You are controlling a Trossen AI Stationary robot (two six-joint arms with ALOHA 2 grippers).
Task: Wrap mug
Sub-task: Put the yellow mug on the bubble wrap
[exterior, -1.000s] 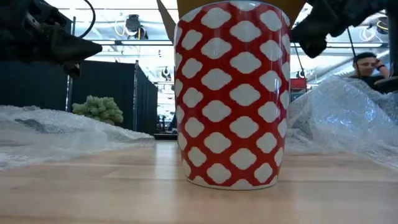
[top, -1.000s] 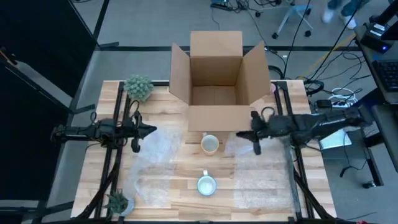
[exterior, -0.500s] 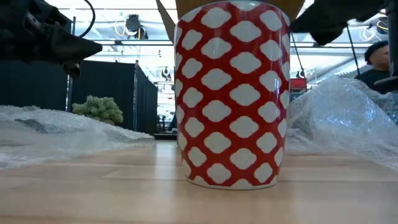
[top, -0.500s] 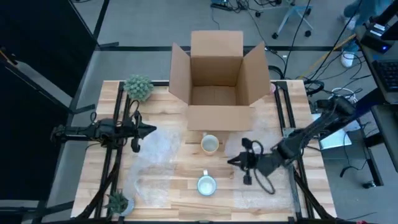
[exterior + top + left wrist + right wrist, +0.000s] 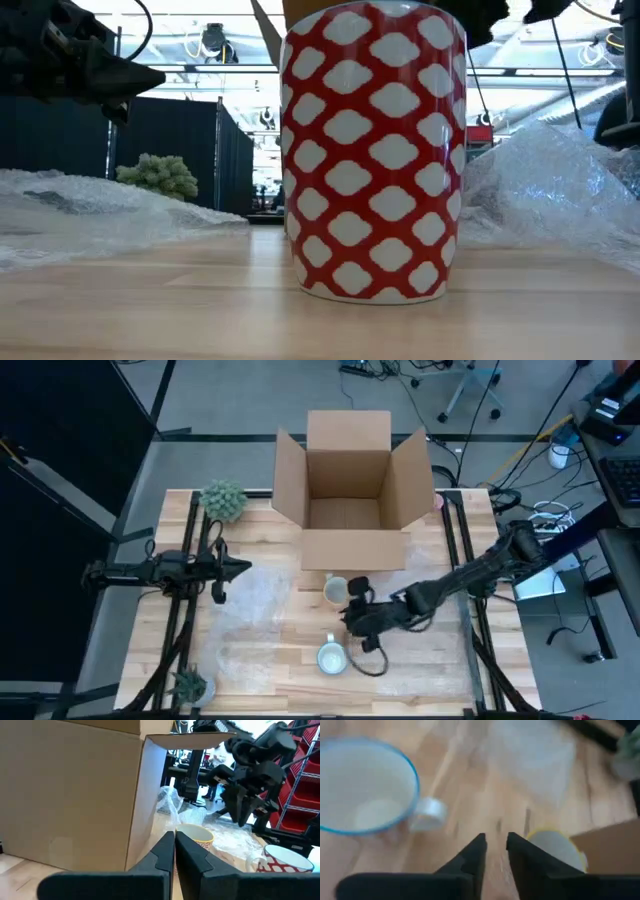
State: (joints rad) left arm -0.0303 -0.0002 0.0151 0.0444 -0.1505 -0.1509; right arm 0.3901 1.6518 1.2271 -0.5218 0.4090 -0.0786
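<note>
While the left gripper point(image 5: 240, 569) waits shut at the table's left side, well apart from the work, the right gripper point(image 5: 358, 616) is seen low over the table's middle, fingers slightly parted and nothing held. Two mugs are flanked by it: the red-and-white mug point(image 5: 331, 658) stands upright just in front, toward the near edge, and the yellow-rimmed mug point(image 5: 338, 592) just behind, near the box point(image 5: 347, 480). Bubble wrap point(image 5: 248, 622) is spread to the left of both, so either mug is judged nearer the right arm.
</note>
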